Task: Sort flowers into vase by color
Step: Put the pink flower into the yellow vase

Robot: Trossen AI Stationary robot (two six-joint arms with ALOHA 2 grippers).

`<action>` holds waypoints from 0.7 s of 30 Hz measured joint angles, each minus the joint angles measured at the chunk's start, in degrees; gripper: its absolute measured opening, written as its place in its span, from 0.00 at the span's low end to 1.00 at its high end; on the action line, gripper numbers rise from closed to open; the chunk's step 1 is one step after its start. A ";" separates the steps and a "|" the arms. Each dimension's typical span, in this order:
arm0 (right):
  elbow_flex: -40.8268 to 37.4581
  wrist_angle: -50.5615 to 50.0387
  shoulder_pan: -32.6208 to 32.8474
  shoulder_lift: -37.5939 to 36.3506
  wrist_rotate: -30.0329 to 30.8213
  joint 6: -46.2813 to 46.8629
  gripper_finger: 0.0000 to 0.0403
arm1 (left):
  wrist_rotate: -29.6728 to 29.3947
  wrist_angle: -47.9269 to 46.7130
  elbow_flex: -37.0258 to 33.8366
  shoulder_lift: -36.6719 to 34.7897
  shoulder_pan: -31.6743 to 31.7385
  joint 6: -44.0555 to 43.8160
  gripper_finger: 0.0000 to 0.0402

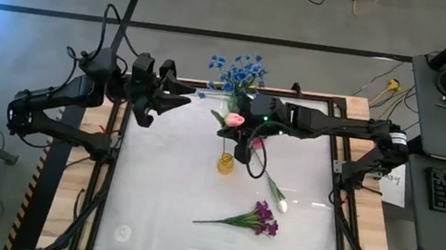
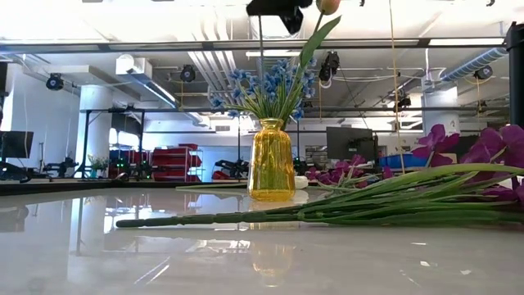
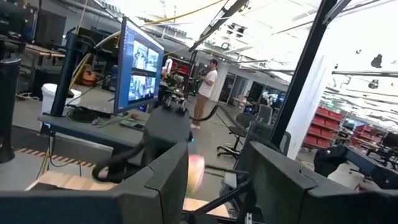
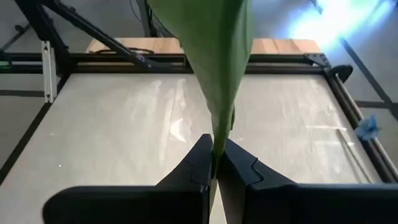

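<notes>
My right gripper [image 1: 241, 150] hangs above the yellow glass vase [image 1: 225, 163], shut on a pink tulip whose bud [image 1: 234, 120] shows beside the wrist. In the low view the bud [image 2: 327, 5] is at the top, over the vase [image 2: 271, 160]. Blue blossoms [image 1: 237, 72] stand at the far edge; their base is hidden. A white tulip [image 1: 280, 203] and a purple bunch [image 1: 264, 219] lie flat on the table. My left gripper [image 1: 177, 95] waits open at the far left, above the table. My right gripper pinches the pink tulip's green stem [image 4: 216, 148] between its two fingers, where the broad leaf [image 4: 211, 50] begins. The fingers slant down from the table's right side. The tulip is lifted clear of the table and tilted, with its leaf [image 2: 315, 41] reaching out past the fingertips.
The purple bunch's long stems [image 2: 246, 215] stretch across the near middle of the table. Black frame rails [image 1: 108, 171] border the white table top. A monitor and a person show far off in the left wrist view.
</notes>
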 joint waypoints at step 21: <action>-6.27 3.57 0.04 0.02 1.50 -0.91 0.04 | -1.33 -0.02 1.16 4.09 0.00 0.74 0.38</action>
